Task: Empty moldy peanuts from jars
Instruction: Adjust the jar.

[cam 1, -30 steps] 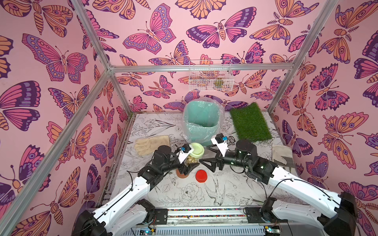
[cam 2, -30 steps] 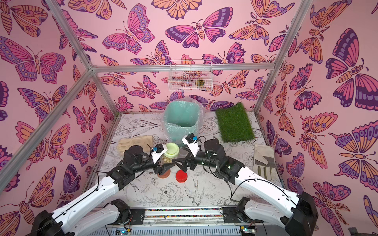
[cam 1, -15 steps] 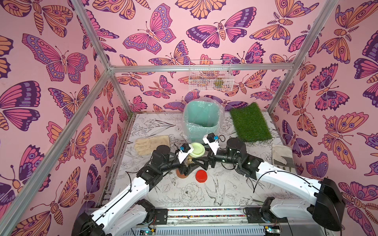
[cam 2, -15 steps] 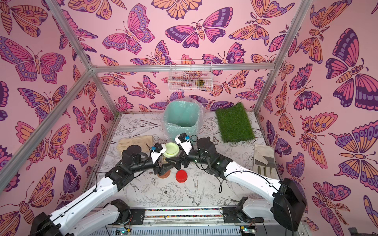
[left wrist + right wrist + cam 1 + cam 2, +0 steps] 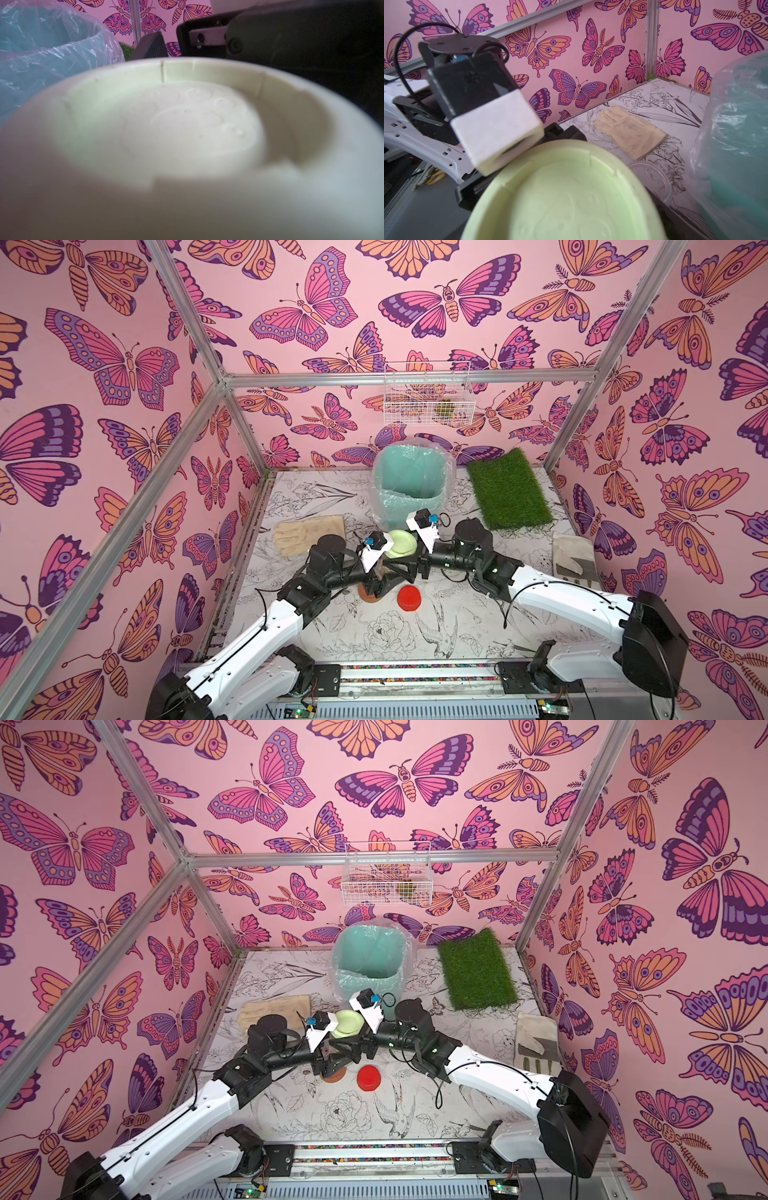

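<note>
Left wrist view is almost filled by the pale green lid (image 5: 187, 128), because this camera sits very close over it. My left end effector (image 5: 380, 573) is closed part way around the green-lidded jar (image 5: 402, 542), just under that lid. It holds the jar somewhat leaned, and as it seems raised from the desk (image 5: 374, 639), in front of the mint-green bin (image 5: 415, 506). I judge the grip is just below the lid so that the lid is left free for the other arm. The right end effector (image 5: 406, 556) has its jaws spread wide, one on each side of the lid, and it holds nothing; I cannot tell if a pad touches the rim. To me this is the unscrewing step: one arm fixes the jar and the other turns the lid. The moldy peanuts I cannot see properly, since lid and arms cover the clear wall; with the lid on, they should be inside. A red lid (image 5: 409, 598) and a brown lid (image 5: 365, 596) lie on the desk near the arms, the brown one partly under the left end effector. In the right wrist view a clear round rim (image 5: 652, 178) rests beside the bin, probably a jar already emptied. The bin is close behind, so I expect the pour will need only a short carry.
</note>
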